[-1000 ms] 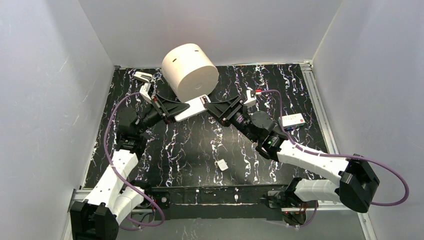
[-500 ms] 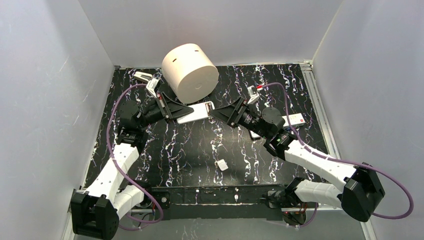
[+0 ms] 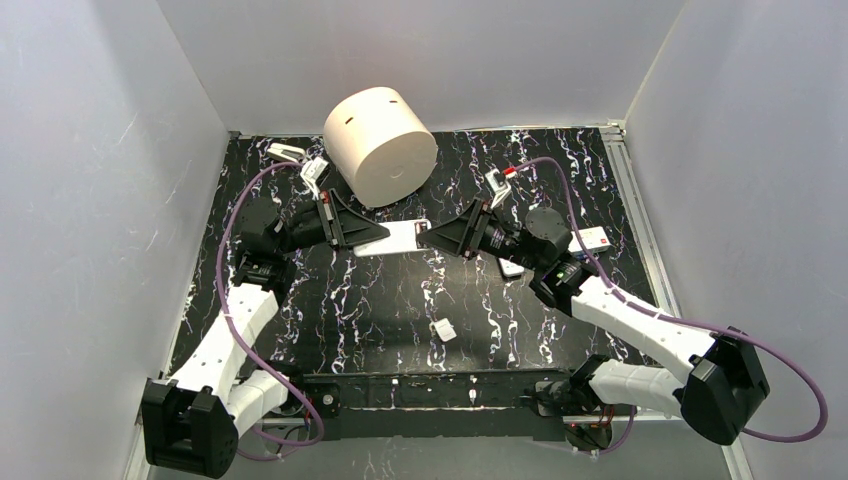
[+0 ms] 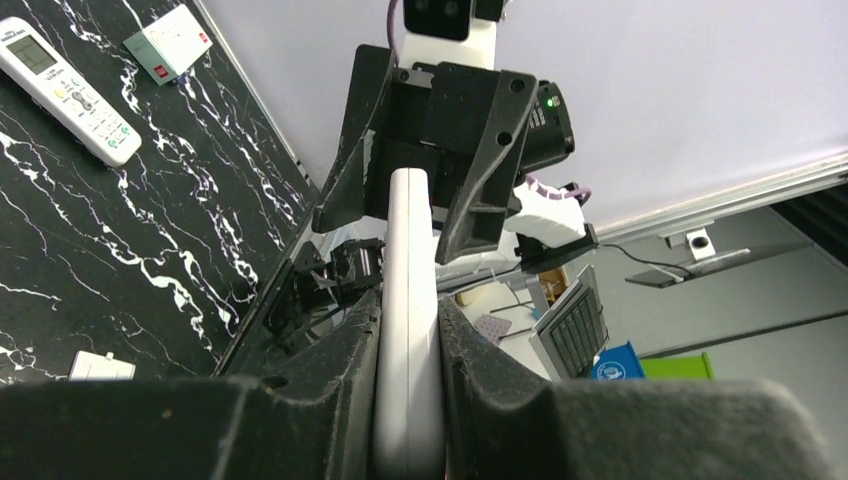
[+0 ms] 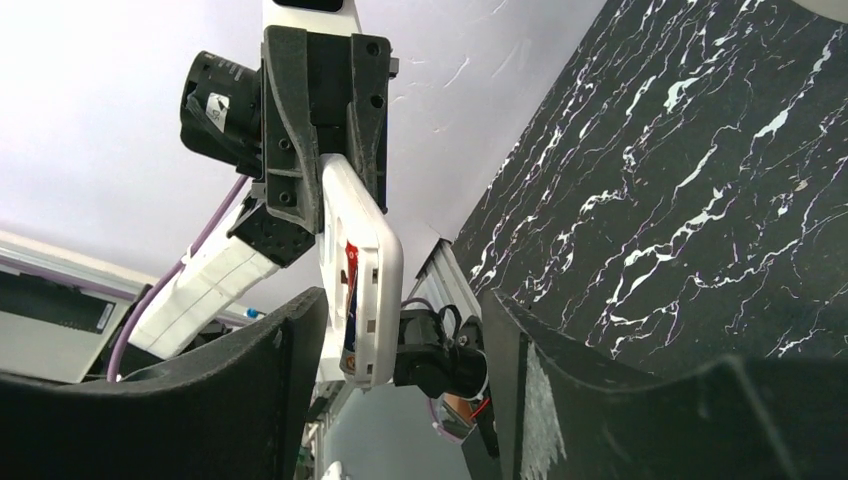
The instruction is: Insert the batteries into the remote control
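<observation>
**A:** Where was the remote when you looked?

**B:** Up off the table (image 3: 380, 300), in the gap between the two arms. The white remote (image 3: 400, 238) lay roughly level. One end was in the left gripper (image 3: 372, 235) and the other pointed into the right gripper (image 3: 428, 234).

**A:** Left grip?

**B:** Clamped on the remote. From its wrist camera, both pads pressed flat on the broad faces, with no gap on either side.

**A:** And the right?

**B:** Jaws wide. The remote's free end sat between the fingers with space on both sides. It was not touching, as far as I could see.

**A:** Batteries?

**B:** One orange-red battery (image 5: 349, 300) showed in the remote's open back, lying crosswise. I could not tell about any others.

**A:** Anything else on the table?

**B:** A small white cover piece (image 3: 443, 329) lay toward the near edge, well apart from both grippers. A second remote (image 4: 65, 90) lay flat, face up, partly under the right arm. A white box (image 3: 588, 240) with a red mark was near it, on the right side. A cream cylinder (image 3: 380, 145) rested on its side at the back, behind the left gripper.
</observation>
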You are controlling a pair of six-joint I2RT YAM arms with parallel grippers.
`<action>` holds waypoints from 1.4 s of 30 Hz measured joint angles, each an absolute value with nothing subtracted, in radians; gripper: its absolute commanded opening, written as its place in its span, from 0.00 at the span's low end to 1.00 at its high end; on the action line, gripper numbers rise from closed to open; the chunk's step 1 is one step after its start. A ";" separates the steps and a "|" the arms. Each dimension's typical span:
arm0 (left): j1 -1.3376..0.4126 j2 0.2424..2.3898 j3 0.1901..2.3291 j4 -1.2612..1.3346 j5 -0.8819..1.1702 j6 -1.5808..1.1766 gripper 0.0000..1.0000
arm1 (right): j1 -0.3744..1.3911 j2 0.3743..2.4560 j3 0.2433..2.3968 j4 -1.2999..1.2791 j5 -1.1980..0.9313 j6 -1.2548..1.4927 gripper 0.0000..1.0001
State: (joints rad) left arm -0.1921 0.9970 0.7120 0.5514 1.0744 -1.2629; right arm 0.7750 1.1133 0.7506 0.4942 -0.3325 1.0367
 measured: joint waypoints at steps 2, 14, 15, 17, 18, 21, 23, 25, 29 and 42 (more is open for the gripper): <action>-0.192 0.997 0.712 0.551 1.089 -1.253 0.00 | 0.769 1.113 0.751 0.496 -0.359 1.023 0.58; -0.192 1.007 0.715 0.545 1.136 -1.229 0.00 | 0.765 1.094 0.784 0.437 -0.465 0.909 0.27; -0.192 1.007 0.715 0.545 1.140 -1.227 0.00 | 0.765 1.095 0.784 0.435 -0.469 0.908 0.24; -0.192 1.007 0.715 0.546 1.149 -1.219 0.00 | 0.763 1.098 0.789 0.426 -0.479 0.909 0.19; -0.191 1.007 0.715 0.546 1.151 -1.217 0.00 | 0.762 1.101 0.791 0.423 -0.485 0.907 0.18; -0.190 1.007 0.715 0.546 1.153 -1.213 0.00 | 0.759 1.108 0.800 0.415 -0.496 0.893 0.19; -0.188 1.007 0.715 0.546 1.154 -1.211 0.00 | 0.759 1.111 0.805 0.410 -0.499 0.882 0.34; -0.187 1.007 0.715 0.546 1.154 -1.208 0.00 | 0.759 1.113 0.811 0.398 -0.500 0.870 0.56; -0.190 1.007 0.715 0.540 1.151 -1.207 0.00 | 0.760 1.113 0.828 0.360 -0.479 0.827 0.73; -0.192 0.950 0.702 0.278 1.018 -0.938 0.00 | 0.761 0.989 0.897 0.006 -0.179 0.744 0.66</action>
